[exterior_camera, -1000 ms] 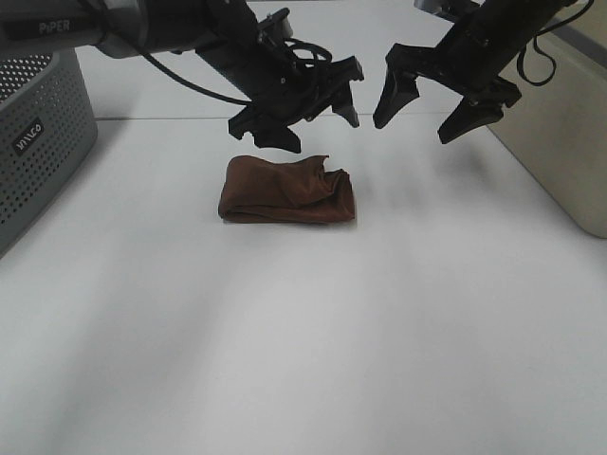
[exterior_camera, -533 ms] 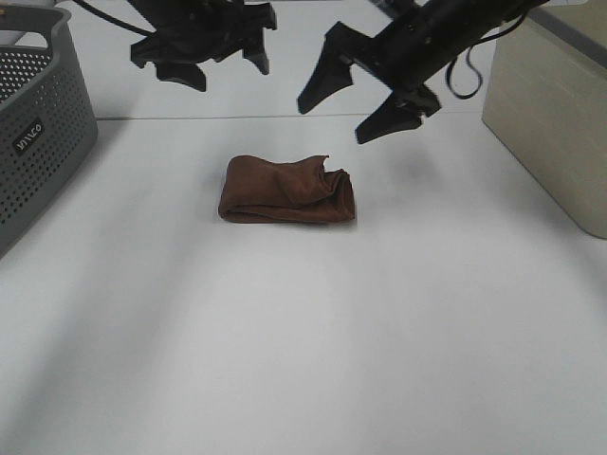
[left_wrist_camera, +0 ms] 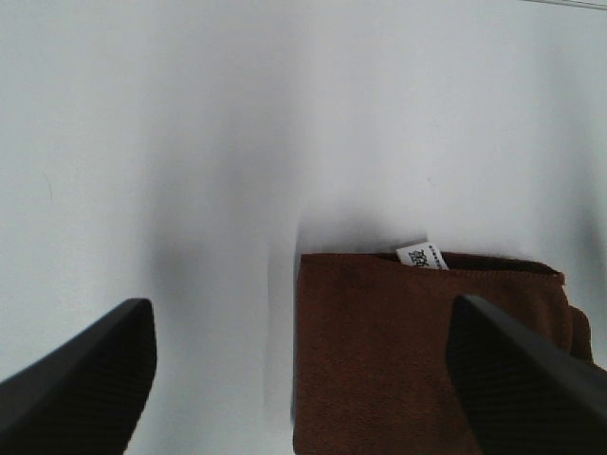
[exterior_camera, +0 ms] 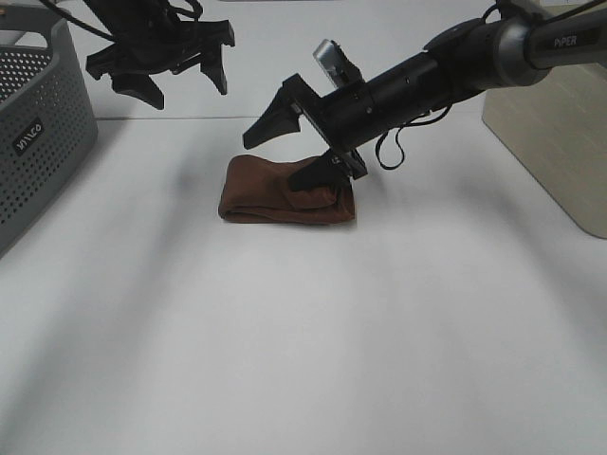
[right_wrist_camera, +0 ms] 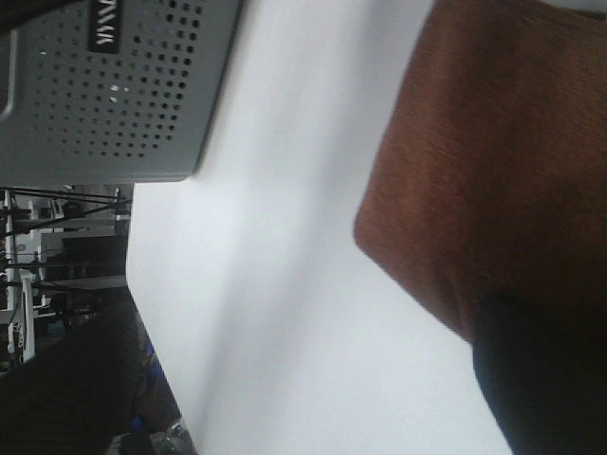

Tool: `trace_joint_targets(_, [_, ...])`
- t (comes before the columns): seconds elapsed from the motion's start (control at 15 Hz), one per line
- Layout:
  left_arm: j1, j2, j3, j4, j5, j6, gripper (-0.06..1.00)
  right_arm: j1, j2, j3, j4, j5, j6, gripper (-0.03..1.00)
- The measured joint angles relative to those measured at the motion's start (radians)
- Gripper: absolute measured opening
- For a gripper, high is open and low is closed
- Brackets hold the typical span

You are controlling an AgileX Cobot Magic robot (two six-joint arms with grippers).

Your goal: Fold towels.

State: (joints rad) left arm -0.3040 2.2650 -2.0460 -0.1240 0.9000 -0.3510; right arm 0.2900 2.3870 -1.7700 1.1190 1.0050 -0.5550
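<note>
I have the towel (exterior_camera: pixel 287 191) folded in a bundle mid-bench (exterior_camera: pixel 303 332). My right pincer (exterior_camera: pixel 296 145) gapes wide, lower finger at its rumpled end, likely to grab it; left pincer (exterior_camera: pixel 159 70) hovers wide, clear.

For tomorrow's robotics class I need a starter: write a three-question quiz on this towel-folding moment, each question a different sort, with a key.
1. True or false: the right gripper is shut on the towel.
2. Which gripper is over the towel? A) left B) right C) neither
3. Fill in: the grey perforated basket stands on the table's ____ side in the exterior high view.

Key:
1. False; its jaws are open, one fingertip low at the towel's bunched end.
2. B; the left gripper is raised, open, nearer the basket.
3. Left.
</note>
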Motion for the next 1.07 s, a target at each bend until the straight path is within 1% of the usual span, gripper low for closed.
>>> trace_joint_targets(0.07, [0.000, 0.000, 0.000, 0.000, 0.000, 0.000, 0.79, -0.014, 0.006, 0.000, -0.030, -0.002, 0.020, 0.89])
trace_joint_targets(0.13, [0.000, 0.000, 0.000, 0.000, 0.000, 0.000, 0.79, -0.052, 0.006, 0.000, -0.101, -0.013, 0.051, 0.89])
trace_joint_targets(0.2, [0.000, 0.000, 0.000, 0.000, 0.000, 0.000, 0.79, -0.052, 0.006, 0.000, -0.101, -0.013, 0.051, 0.89])
trace_joint_targets(0.27, [0.000, 0.000, 0.000, 0.000, 0.002, 0.000, 0.79, -0.083, 0.006, 0.000, -0.190, -0.018, 0.115, 0.89])
trace_joint_targets(0.4, [0.000, -0.005, 0.000, 0.005, 0.032, 0.000, 0.79, -0.088, -0.011, 0.000, -0.256, -0.001, 0.155, 0.89])
trace_joint_targets(0.6, [0.000, -0.049, 0.000, 0.060, 0.092, 0.025, 0.79, -0.088, -0.103, 0.000, -0.348, 0.016, 0.185, 0.89])
trace_joint_targets(0.67, [0.000, -0.087, 0.000, 0.082, 0.146, 0.045, 0.79, -0.088, -0.182, 0.000, -0.403, 0.034, 0.218, 0.89])
trace_joint_targets(0.8, [0.000, -0.134, -0.001, 0.098, 0.253, 0.083, 0.79, -0.088, -0.279, 0.000, -0.479, 0.079, 0.290, 0.89])
trace_joint_targets(0.87, [0.000, -0.144, -0.001, 0.100, 0.277, 0.090, 0.79, -0.088, -0.301, 0.000, -0.501, 0.093, 0.311, 0.89])
trace_joint_targets(0.93, [0.000, -0.162, -0.001, 0.104, 0.303, 0.095, 0.79, -0.088, -0.341, 0.000, -0.551, 0.121, 0.346, 0.89])
trace_joint_targets(1.07, [-0.001, -0.204, 0.002, 0.131, 0.312, 0.114, 0.79, -0.088, -0.423, 0.000, -0.641, 0.174, 0.405, 0.89])
